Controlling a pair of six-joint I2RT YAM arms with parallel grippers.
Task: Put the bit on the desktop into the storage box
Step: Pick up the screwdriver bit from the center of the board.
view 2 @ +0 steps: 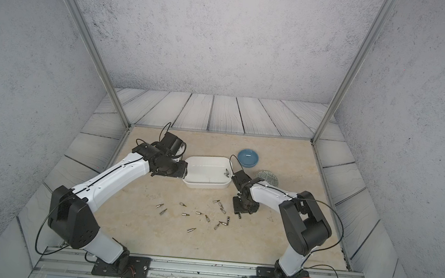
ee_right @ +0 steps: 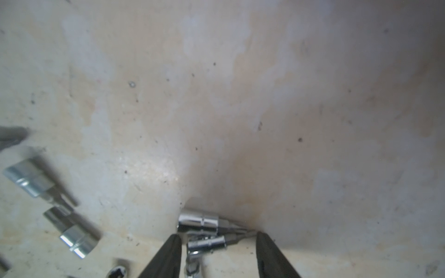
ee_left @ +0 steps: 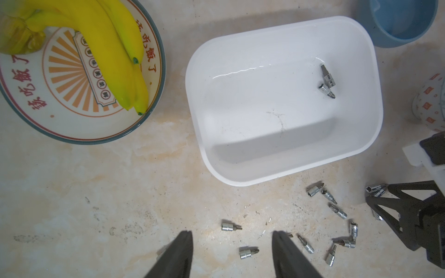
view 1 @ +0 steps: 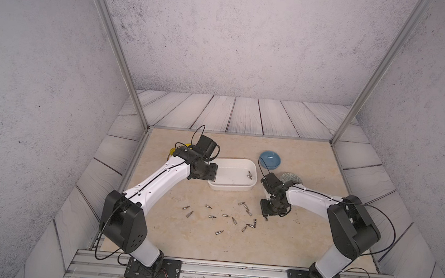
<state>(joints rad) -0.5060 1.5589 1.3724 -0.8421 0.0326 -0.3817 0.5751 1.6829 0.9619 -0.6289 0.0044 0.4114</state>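
Note:
Several small silver bits lie scattered on the beige desktop, in front of the white storage box. Two bits rest inside the box near its right end. My left gripper hangs open and empty high over the box's left end. My right gripper is down at the desktop right of the scatter. It stands open, its fingers straddling a small cluster of bits.
A blue bowl and a grey-patterned bowl sit behind and right of the box. Left of the box is a plate holding bananas, mostly hidden under my left arm in both top views. Aluminium rails edge the desktop.

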